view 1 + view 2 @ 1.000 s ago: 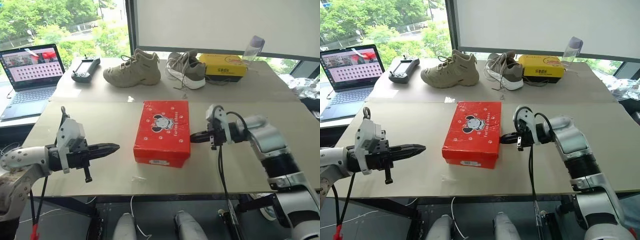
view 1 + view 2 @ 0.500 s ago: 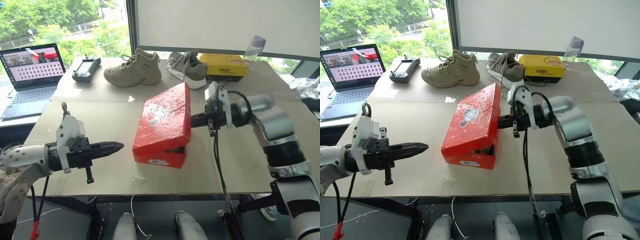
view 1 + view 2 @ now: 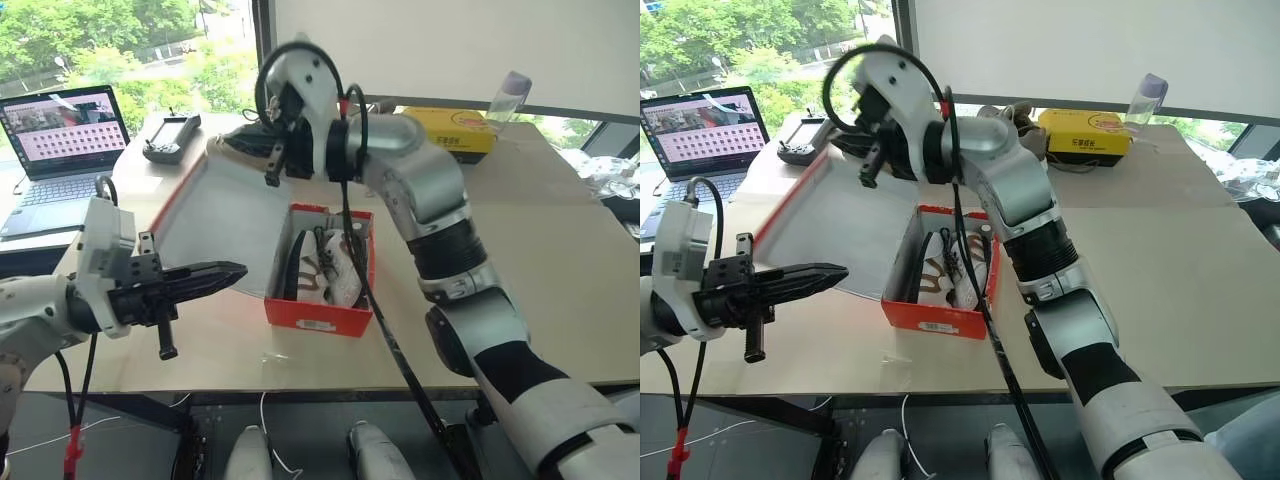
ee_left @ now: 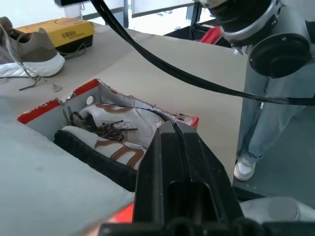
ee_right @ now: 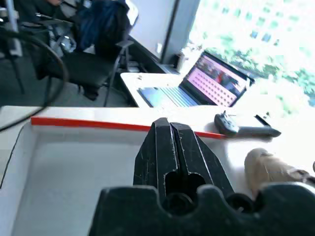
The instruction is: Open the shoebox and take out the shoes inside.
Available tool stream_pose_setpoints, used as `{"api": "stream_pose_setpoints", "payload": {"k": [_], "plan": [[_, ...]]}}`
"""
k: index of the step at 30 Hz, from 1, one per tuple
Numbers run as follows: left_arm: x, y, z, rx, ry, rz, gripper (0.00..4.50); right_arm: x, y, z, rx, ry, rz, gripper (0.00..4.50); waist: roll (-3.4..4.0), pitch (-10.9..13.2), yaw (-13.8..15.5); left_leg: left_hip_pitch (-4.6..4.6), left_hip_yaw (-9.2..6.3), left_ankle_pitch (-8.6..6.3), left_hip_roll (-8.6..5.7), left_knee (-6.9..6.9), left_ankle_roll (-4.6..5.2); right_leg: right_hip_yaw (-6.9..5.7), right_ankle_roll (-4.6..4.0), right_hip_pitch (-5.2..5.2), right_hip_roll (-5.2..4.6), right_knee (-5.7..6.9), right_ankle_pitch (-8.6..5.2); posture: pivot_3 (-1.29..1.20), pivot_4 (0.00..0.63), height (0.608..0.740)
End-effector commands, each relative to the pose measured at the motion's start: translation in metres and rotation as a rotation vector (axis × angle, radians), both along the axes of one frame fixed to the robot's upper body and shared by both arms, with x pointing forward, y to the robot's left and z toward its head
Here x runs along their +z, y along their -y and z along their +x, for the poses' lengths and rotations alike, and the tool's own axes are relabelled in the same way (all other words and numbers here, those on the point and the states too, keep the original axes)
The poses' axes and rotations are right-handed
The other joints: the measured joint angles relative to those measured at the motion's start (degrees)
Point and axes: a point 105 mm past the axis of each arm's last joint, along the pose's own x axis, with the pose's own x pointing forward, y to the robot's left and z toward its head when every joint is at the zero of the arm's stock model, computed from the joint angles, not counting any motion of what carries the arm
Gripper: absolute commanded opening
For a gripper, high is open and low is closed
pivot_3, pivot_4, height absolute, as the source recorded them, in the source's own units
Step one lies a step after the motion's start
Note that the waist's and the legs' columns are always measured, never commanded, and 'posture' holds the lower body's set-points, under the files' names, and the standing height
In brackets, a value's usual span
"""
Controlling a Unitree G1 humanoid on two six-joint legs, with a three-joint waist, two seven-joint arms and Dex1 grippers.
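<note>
- Right gripper [image 3: 262, 135] raised high over the table, reaching across toward the left, fingers pressed together, holding nothing.
- Left gripper [image 3: 232, 272] level, pointing at the shoebox [image 3: 318, 312], fingers closed, empty.
- Shoebox mid-table, lid [image 3: 215, 215] swung open leftward.
- Shoes [image 3: 322, 266] lying inside.

The shoebox [image 3: 322, 312] is showing glossy red cardboard outside and matt white card inside its lid. The shoes [image 3: 322, 268] are presenting smooth white uppers with brownish woven laces. The table [image 3: 560, 270] is appearing as matt beige board. The right gripper [image 3: 268, 118] and left gripper [image 3: 236, 272] are displaying matt black fingers [image 4: 177, 162].
</note>
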Motion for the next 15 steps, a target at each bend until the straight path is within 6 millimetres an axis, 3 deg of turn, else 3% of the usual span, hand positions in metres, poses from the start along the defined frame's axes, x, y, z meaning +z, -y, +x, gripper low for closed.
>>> {"api": "stream_pose_setpoints", "payload": {"k": [1, 4, 11, 15], "plan": [[0.011, 0.000, -0.002, 0.007, 0.038, -0.002, 0.02, -0.005, 0.036, 0.012, -0.081, 0.007, -0.048, 0.00, 0.01, 0.01, 0.23, 0.00, 0.00, 0.00, 0.00, 0.03, 0.00, 0.00, 0.00, 0.00, 0.00, 0.01, 0.01, 0.00, 0.150, 0.685], [0.013, -0.009, 0.004, 0.040, 0.039, -0.008, 0.02, -0.016, 0.058, 0.013, -0.107, -0.025, -0.103, 0.00, 0.01, 0.01, 0.43, 0.00, 0.00, 0.00, 0.00, 0.01, 0.00, -0.01, -0.01, -0.03, 0.00, 0.05, 0.00, 0.00, 0.150, 0.685], [0.009, -0.038, 0.031, 0.139, 0.046, -0.005, 0.02, -0.031, 0.081, 0.004, -0.144, -0.103, -0.203, 0.00, 0.12, 0.07, -0.94, 0.04, 0.01, 0.01, 0.01, -0.25, 0.01, -0.01, 0.25, -0.19, 0.02, 0.13, 0.14, 0.00, 0.150, 0.685], [0.000, -0.047, 0.042, 0.135, 0.017, -0.024, 0.00, -0.048, 0.088, -0.005, -0.147, -0.152, -0.302, 1.17, 0.12, 0.07, -0.90, 0.04, 0.01, 0.00, 0.01, -0.25, 0.01, -0.01, 0.25, -0.17, 0.02, 0.12, 0.13, 0.00, 0.150, 0.685]]}}
